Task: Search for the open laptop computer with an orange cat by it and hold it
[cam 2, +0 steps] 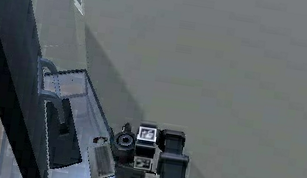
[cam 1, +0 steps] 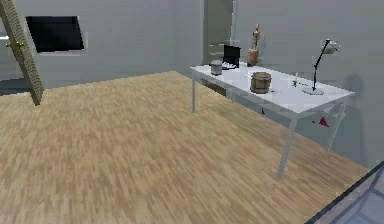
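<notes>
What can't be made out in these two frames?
Forward view: laptop at the table's far end, too small to tell what sits beside it.
Arm side view: things lie behind the gripper, so whether it holds anything is unclear.
Arm side view: dark panel, cut off at left, unidentifiable.

Flat, even, moderate light without glare, with a soft grey shadow banding the wall (cam 2: 216, 66) toward 3 o'clock in the forward view.

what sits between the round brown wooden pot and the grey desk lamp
In the forward view, a small slim greenish thing stands on the white tabletop between the round brown wooden pot and the grey desk lamp; it is too small to identify.
</notes>
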Motion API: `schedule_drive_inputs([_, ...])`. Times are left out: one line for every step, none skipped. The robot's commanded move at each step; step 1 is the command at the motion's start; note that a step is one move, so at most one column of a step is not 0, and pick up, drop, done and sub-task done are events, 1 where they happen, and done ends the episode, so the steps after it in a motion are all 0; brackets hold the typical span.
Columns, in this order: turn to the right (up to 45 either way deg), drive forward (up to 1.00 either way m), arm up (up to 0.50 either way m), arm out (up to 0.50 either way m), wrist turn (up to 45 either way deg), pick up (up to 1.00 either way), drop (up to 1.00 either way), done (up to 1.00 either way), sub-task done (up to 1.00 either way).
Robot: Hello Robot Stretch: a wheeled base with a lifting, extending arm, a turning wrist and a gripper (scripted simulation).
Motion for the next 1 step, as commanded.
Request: schedule_drive_inputs([0.0,0.00,-0.30,0.00,0.0,0.00,0.00,0.00,0.00])
